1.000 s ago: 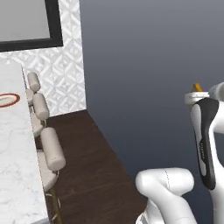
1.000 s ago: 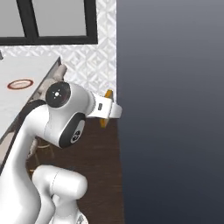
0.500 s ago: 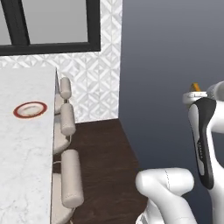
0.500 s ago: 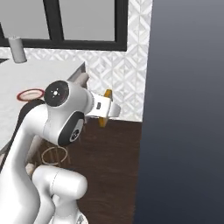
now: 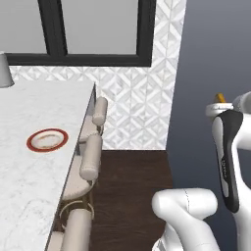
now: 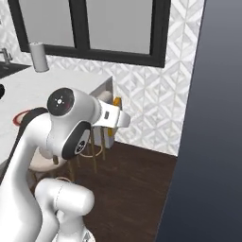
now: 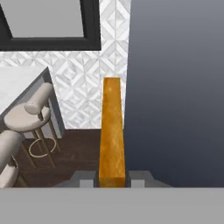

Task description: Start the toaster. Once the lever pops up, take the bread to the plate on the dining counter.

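Since a second ago the views have swung round: the counter [image 5: 29,191] and plate [image 5: 47,139] now sit nearer centre. The gripper [image 7: 112,178] pinches the bread [image 7: 111,131] edge-on, its long axis pointing straight out from the fingers, over the floor beside the stools [image 7: 26,118]

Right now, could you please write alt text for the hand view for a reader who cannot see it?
The pincer is shut on the bread, seen edge-on as a golden-brown slab. Behind it are pale round stools beside the dining counter, a patterned white wall and dark wood floor.
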### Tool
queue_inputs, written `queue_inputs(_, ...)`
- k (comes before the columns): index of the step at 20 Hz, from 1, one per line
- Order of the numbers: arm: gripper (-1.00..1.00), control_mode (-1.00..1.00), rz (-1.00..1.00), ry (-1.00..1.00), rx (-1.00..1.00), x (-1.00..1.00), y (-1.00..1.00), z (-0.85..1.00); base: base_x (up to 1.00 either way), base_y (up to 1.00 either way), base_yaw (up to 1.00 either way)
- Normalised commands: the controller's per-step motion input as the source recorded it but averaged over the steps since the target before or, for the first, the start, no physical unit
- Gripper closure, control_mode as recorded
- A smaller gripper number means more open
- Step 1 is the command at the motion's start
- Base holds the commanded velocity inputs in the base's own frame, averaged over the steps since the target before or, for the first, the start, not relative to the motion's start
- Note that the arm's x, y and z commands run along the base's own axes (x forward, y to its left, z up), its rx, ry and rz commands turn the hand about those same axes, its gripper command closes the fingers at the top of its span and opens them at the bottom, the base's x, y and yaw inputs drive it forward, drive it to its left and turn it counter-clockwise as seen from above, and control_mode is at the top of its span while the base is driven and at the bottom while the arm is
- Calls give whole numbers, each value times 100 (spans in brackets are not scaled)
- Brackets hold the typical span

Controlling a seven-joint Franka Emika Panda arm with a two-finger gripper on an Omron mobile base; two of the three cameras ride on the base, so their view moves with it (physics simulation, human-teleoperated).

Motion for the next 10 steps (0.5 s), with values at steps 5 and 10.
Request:
queue_inputs(5, 100, 100, 0, 0, 0, 0, 0, 0, 85, -50, 55)
queue_inputs(10, 100, 100, 0, 0, 0, 0, 0, 0, 27, -44, 57)
